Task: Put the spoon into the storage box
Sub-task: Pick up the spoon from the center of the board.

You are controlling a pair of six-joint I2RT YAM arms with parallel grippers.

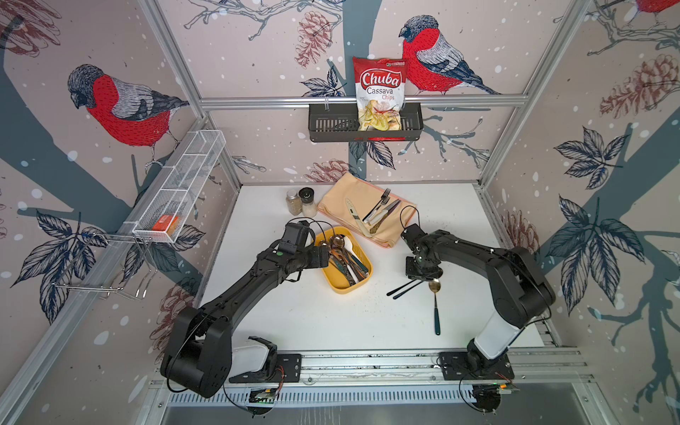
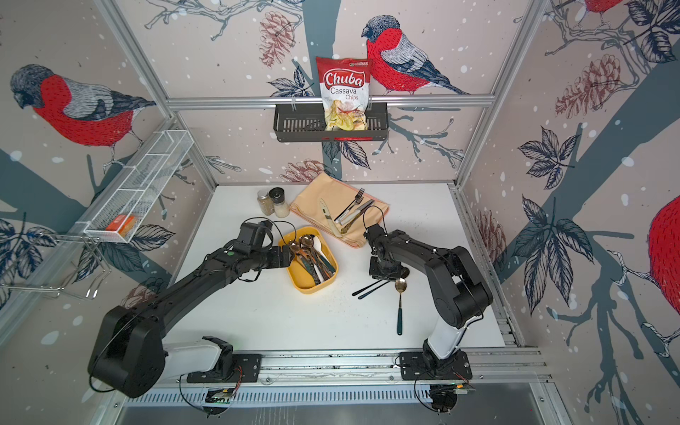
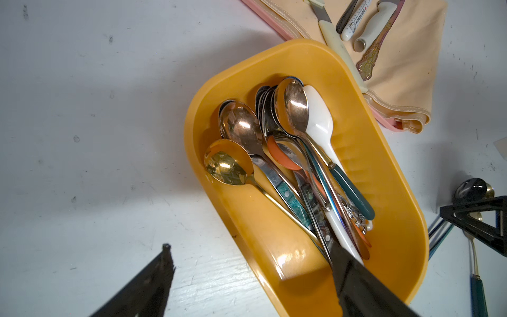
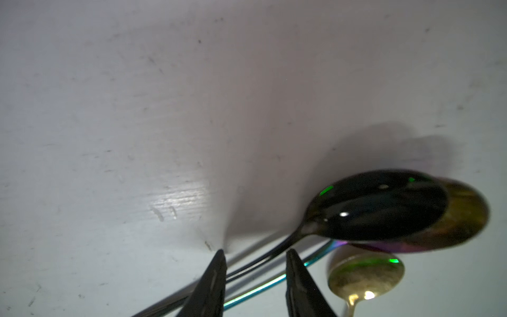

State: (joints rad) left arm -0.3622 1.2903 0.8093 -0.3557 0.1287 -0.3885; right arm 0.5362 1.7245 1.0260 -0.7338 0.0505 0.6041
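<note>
Storage box (image 1: 344, 290): shallow yellow tray near the middle of the table (image 1: 294, 316), its far end just beside the cloth (image 1: 353, 187); holds a loose heap of spoons with bowls toward the far end, among them two copper-toned spoons (image 3: 241, 126), a white plastic spoon (image 3: 319, 120), a gold spoon (image 3: 225, 167) and a teal handle (image 3: 351, 189).

Black shelf basket (image 1: 331, 125): hung on the back rail; holds one red and white chips bag (image 1: 381, 92) printed "Chuba Cassava Chips".

White wire basket (image 1: 180, 184): hung on the left rail; holds an orange carton (image 1: 165, 222) at its near end, print too small to read.

Shakers (image 1: 301, 202): two, upright, just beside the cloth.

Cloth: peach, folded; carries a fork (image 1: 382, 197), knives and a second fork with a white lettered handle.

Black spoon (image 4: 378, 205): outside the box, lying on the table well to the box's right, its bowl resting over a rainbow spoon (image 4: 466, 219); a gold teal-handled spoon (image 1: 436, 309) just beside both.

Right gripper (image 4: 256, 254): low over the table; jaws part-way apart, astride the two thin handles, not visibly pinching either.

Left gripper (image 3: 249, 247): jaws spread wide and empty; one finger over the box's near end, one over bare table.

Table: white, scuffed and speckled.

Room: aluminium frame; wallpaper of red-breasted birds, pine cones and dark leaves.
</note>
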